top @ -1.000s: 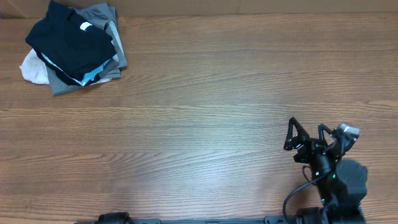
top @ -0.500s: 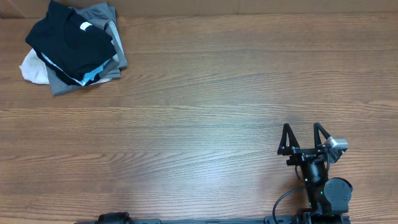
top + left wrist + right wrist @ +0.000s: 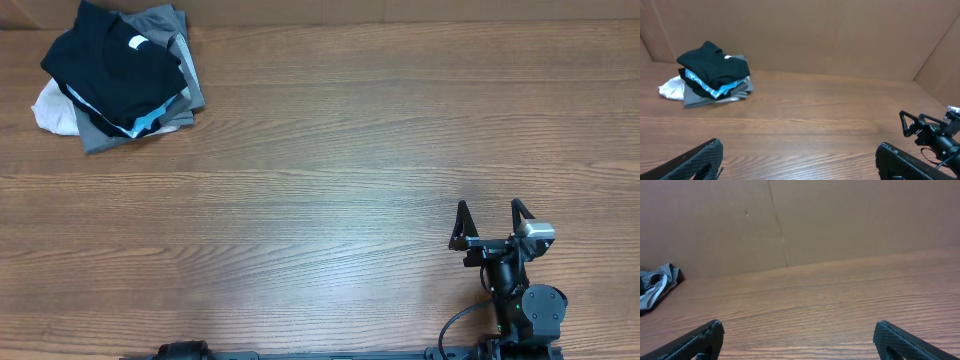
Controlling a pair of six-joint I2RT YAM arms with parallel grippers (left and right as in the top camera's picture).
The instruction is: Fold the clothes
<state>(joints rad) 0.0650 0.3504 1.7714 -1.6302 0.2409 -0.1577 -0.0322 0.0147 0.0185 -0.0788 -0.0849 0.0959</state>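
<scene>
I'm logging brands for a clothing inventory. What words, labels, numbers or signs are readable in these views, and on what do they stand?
No text can be read in any view.
White label inside the neck of the black T-shirt: too small to read.
Light blue garment under it: only an edge shows, no lettering visible.
Cardboard wall: no print visible.

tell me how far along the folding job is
Done: nothing visible; the black T-shirt lies bunched on top of the grey and white garments at the far left corner of the table. In hand: nothing; the left claw and right claw are both open and empty, far from the pile. Left: picking the shirt up, spreading it and folding it.
</scene>
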